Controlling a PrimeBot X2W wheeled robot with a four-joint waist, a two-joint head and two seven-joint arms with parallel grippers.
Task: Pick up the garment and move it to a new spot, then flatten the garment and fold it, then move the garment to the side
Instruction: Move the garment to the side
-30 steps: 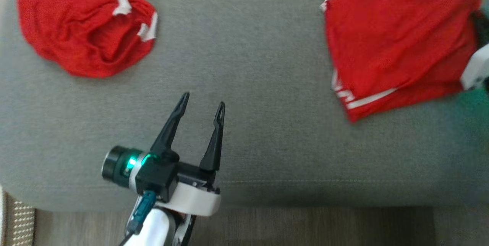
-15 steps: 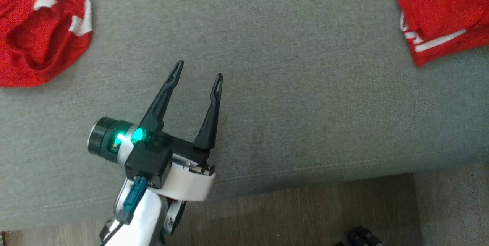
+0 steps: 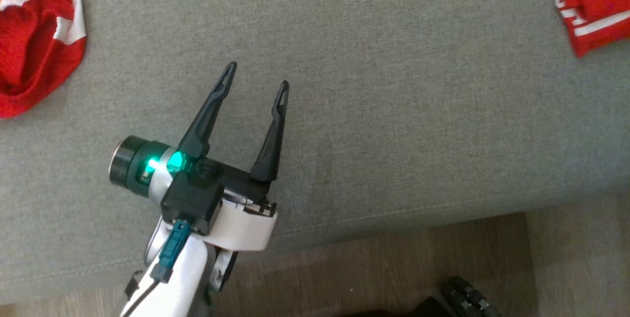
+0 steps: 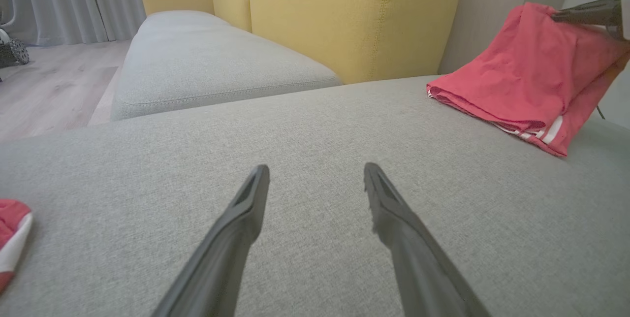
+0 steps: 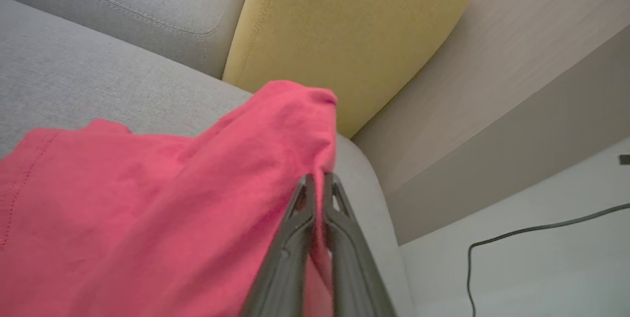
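Observation:
The folded red garment [image 3: 598, 7] with white stripes lies at the cushion's far right; it also shows in the left wrist view [image 4: 521, 85]. My right gripper [image 5: 318, 179] is shut on the garment [image 5: 172, 199] at its raised edge, near the cushion's corner. That gripper's dark fingers [image 4: 585, 12] reach the cloth's top from the right. My left gripper [image 3: 257, 75] hovers open over bare grey cushion near the front edge, nothing between its fingers [image 4: 246, 208].
A second, crumpled red garment [image 3: 34, 46] lies at the far left [image 4: 12, 228]. The grey cushion [image 3: 393, 85] ends at a front seam, with wooden floor [image 3: 393, 268] below. A yellow backrest [image 5: 344, 36] stands behind, and a cable [image 5: 531, 233] hangs against the pale wall.
The head camera has turned, so both garments now sit nearer that view's edges. My left gripper stays open but has moved sideways and lower.

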